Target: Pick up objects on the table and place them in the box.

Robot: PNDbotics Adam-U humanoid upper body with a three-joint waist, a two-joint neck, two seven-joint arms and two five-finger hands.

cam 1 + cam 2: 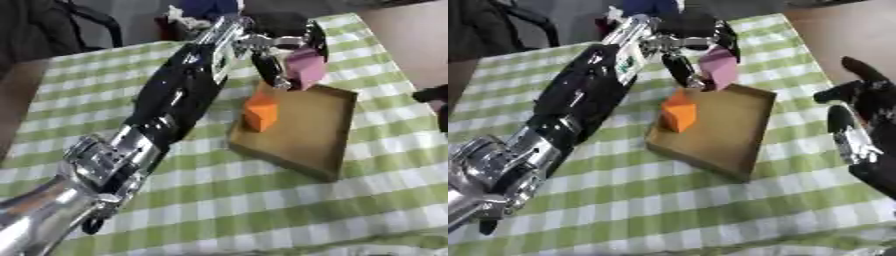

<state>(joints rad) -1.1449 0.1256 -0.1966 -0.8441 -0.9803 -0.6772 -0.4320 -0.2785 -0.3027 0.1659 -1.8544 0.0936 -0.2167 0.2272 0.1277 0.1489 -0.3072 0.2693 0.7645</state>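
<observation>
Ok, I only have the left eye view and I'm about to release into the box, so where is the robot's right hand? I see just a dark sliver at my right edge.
Observer: The right hand shows more fully in the right eye view, at the picture's right side, fingers pointing left, beside the shallow brown cardboard box.
Operator: Is it touching the box?
Observer: No, a strip of the green-and-white checked tablecloth lies between them.
Operator: Is it holding anything, as the left hand holds the pink block?
Observer: Nothing; its fingers look relaxed and empty.
</observation>
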